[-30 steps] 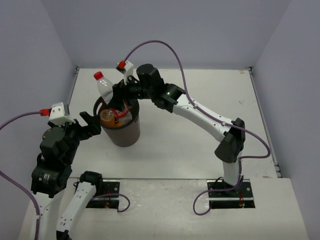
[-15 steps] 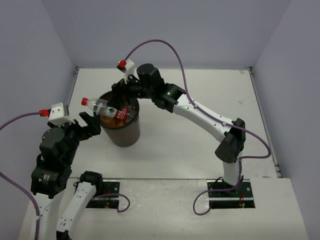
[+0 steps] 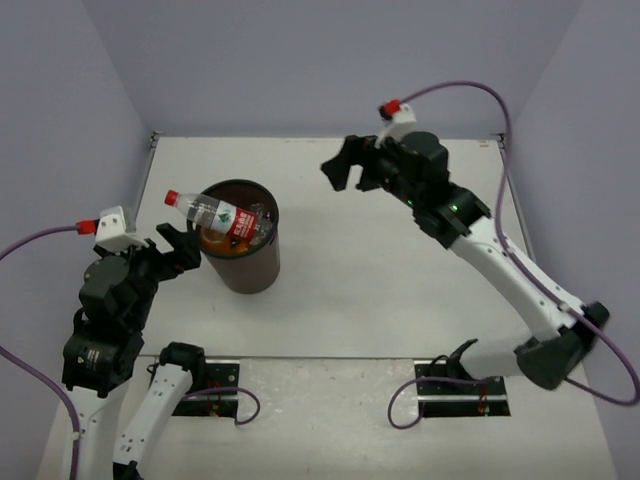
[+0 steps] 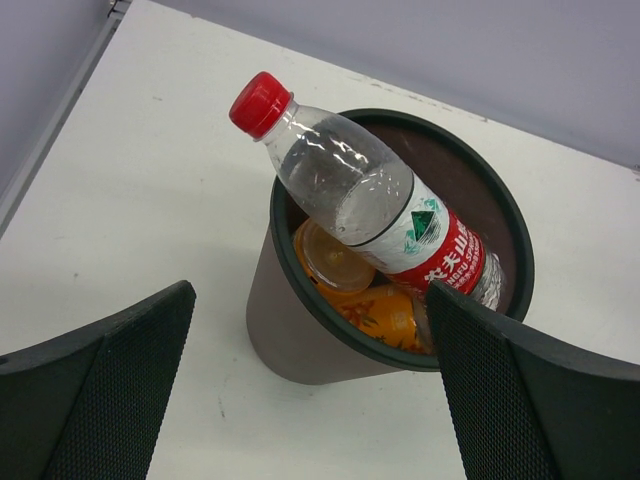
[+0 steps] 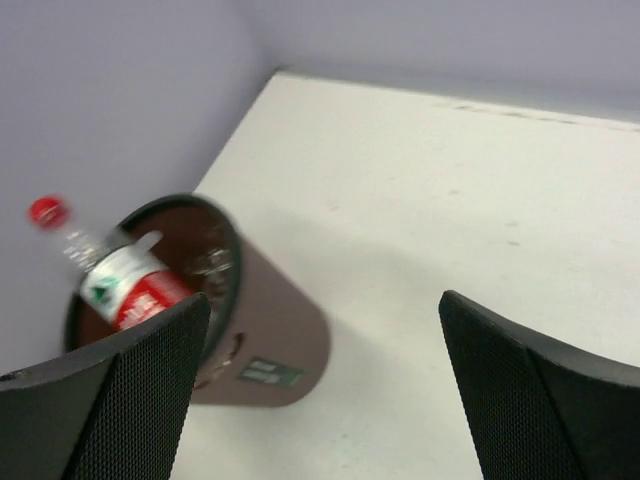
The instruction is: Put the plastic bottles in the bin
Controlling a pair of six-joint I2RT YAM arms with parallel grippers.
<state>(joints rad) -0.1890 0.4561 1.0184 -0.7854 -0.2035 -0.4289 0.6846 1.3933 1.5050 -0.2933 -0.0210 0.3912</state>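
Red-labelled bottle (image 4: 370, 205) covers most bin (image 4: 290, 330) contents; only bits of orange bottles (image 4: 380, 312) show. Right wrist view blurred. Left tool fingers (image 4: 100, 400) and right tool fingers (image 5: 540, 400) cut off at frame edges.

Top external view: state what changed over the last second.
The right hand let go of the clear red-capped, red-labelled plastic bottle, which tipped from upright to lying across the rim of the dark brown round bin, cap pointing left. The right arm swung away rightward, hand open. The left hand, bin and orange bottle inside stayed put.
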